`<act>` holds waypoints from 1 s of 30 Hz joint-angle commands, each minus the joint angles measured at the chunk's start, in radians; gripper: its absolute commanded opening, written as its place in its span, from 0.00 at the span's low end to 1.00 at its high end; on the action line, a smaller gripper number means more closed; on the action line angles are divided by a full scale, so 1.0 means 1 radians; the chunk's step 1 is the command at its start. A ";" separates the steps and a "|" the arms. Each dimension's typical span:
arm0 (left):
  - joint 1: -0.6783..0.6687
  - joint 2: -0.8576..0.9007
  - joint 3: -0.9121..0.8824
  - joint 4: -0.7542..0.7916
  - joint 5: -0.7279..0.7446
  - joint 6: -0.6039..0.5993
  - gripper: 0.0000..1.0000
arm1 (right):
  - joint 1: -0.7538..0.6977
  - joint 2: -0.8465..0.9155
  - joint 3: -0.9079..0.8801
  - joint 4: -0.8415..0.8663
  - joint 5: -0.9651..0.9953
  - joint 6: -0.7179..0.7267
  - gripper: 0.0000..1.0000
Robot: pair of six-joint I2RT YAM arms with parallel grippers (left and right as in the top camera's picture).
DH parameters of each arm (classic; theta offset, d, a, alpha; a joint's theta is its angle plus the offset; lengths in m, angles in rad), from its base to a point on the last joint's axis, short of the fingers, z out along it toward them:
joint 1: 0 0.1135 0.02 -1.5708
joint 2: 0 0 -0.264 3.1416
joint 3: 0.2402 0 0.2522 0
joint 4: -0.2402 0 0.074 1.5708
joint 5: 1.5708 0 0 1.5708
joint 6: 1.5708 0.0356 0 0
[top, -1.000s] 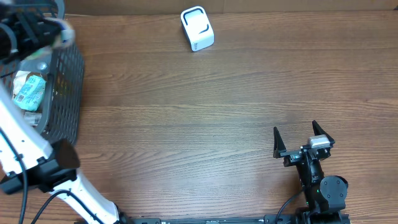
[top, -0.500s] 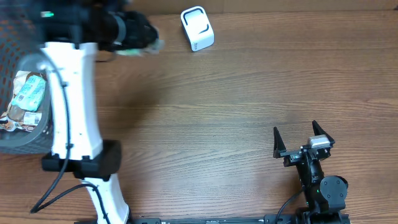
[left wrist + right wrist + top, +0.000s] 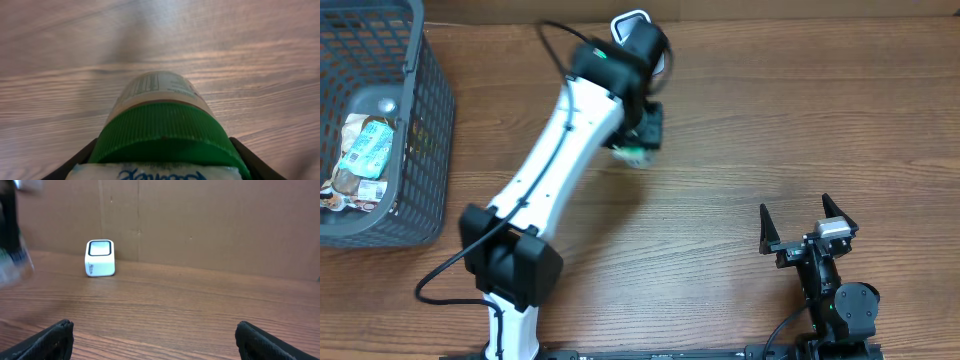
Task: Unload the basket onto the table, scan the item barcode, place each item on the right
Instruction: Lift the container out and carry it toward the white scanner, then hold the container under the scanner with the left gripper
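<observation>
A bottle [image 3: 159,92] with a green ribbed cap [image 3: 165,130] and a pale printed label fills the left wrist view. My left gripper [image 3: 164,161] is shut on it, with a dark finger on each side of the cap. From overhead, that gripper [image 3: 642,132] hangs just in front of the white scanner [image 3: 626,20], and the bottle [image 3: 637,153] shows as a green and white blur below it. The arm covers most of the scanner. The scanner [image 3: 100,257] also shows in the right wrist view. My right gripper [image 3: 808,228] stands open at the front right with nothing in it.
A dark mesh basket [image 3: 428,150] at the far left holds several packaged items. A brown cardboard wall [image 3: 210,220] runs along the table's back edge. A white strip with blue lettering [image 3: 160,173] crosses the bottom of the left wrist view.
My left arm has swung from the basket at the left across to the scanner, carrying the bottle with it. The right arm has not moved.
</observation>
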 commanded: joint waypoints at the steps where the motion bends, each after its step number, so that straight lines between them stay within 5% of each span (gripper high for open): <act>1: -0.037 -0.032 -0.116 0.072 -0.024 -0.097 0.29 | -0.003 -0.008 -0.010 0.002 0.006 -0.001 1.00; 14: -0.070 -0.031 -0.401 0.293 -0.025 -0.209 0.28 | -0.003 -0.008 -0.010 0.002 0.006 -0.001 1.00; 30: -0.071 -0.031 -0.431 0.365 -0.025 -0.237 0.31 | -0.003 -0.008 -0.010 0.002 0.006 -0.001 1.00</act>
